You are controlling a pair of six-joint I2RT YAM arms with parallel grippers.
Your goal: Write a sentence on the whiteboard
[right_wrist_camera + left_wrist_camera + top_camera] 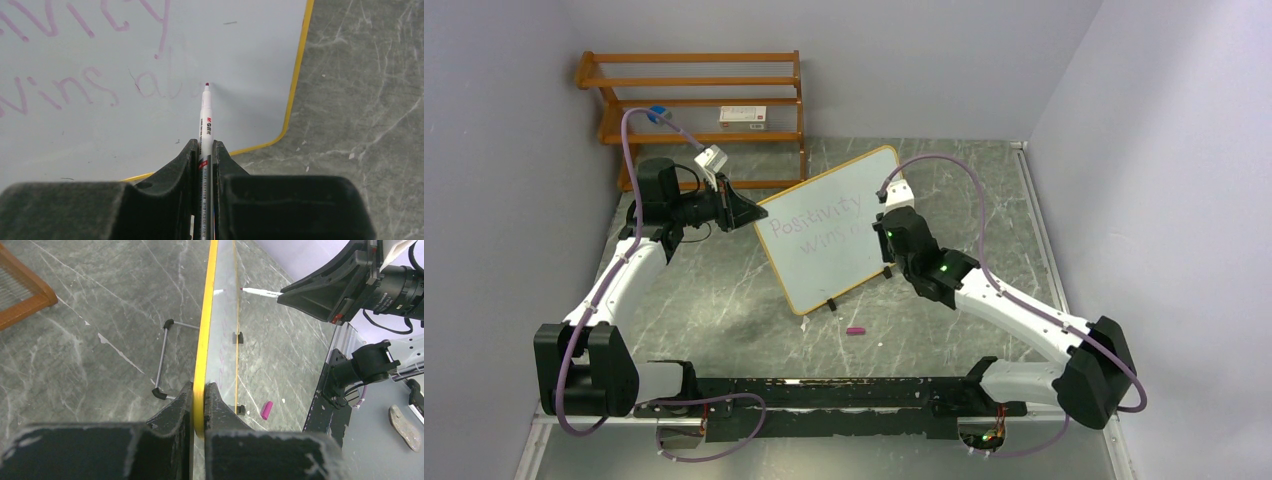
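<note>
The whiteboard [829, 255] stands tilted on the marble table, and my left gripper [746, 210] is shut on its yellow-framed left edge [205, 340]. The frame sits pinched between the left gripper's [199, 387] two fingers. The sentence [816, 225], in purple, reads "Positivity wins" in two lines, with fainter strokes [155, 85] after "wins". My right gripper [887, 228] faces the board's right part and is shut on a white marker [206, 117]. The marker's red tip [206, 84] sits just off the board, near the faint strokes. The right gripper [204, 146] holds the marker pointing forward at the board, along its fingers.
A purple marker cap [855, 330] lies on the table in front of the board. A wooden shelf [694, 100] with a small box [744, 115] stands against the back wall at the left. The board's wire stand [161, 360] rests behind it. Walls close in on both sides.
</note>
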